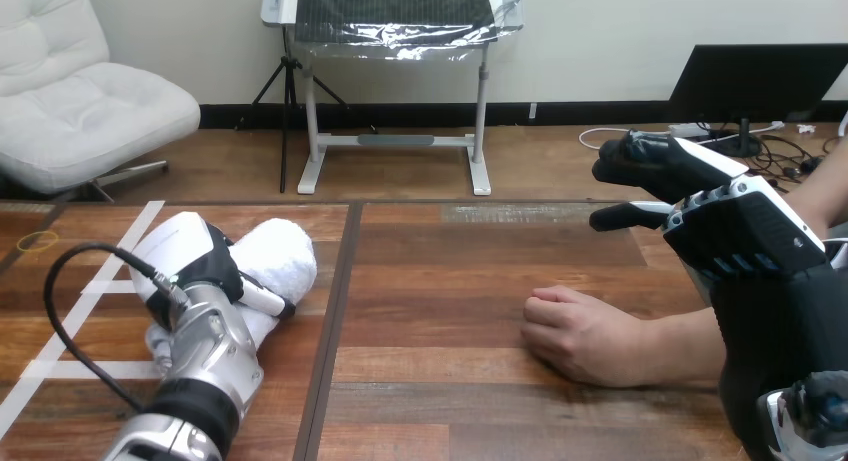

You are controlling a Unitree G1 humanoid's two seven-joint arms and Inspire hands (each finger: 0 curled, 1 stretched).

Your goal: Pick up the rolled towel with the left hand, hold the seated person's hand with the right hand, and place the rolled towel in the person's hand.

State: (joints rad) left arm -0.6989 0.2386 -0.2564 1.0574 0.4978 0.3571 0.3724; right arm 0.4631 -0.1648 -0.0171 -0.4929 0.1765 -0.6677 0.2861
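Observation:
A white rolled towel [285,256] lies on the wooden table [450,281] at the left. My left hand [190,256] rests over it from the near side, with its fingers curled round the roll. The person's hand [575,331] lies on the table at the right as a loose fist, its forearm running off to the right. My right hand [690,196] hovers above and beyond that forearm, apart from it, with its fingers stretched out toward the left and nothing in them.
White tape lines [85,301] cross the table's left part, and a dark seam [335,321] runs down the board between the towel and the person's hand. A small yellow ring mark [38,242] sits near the left edge.

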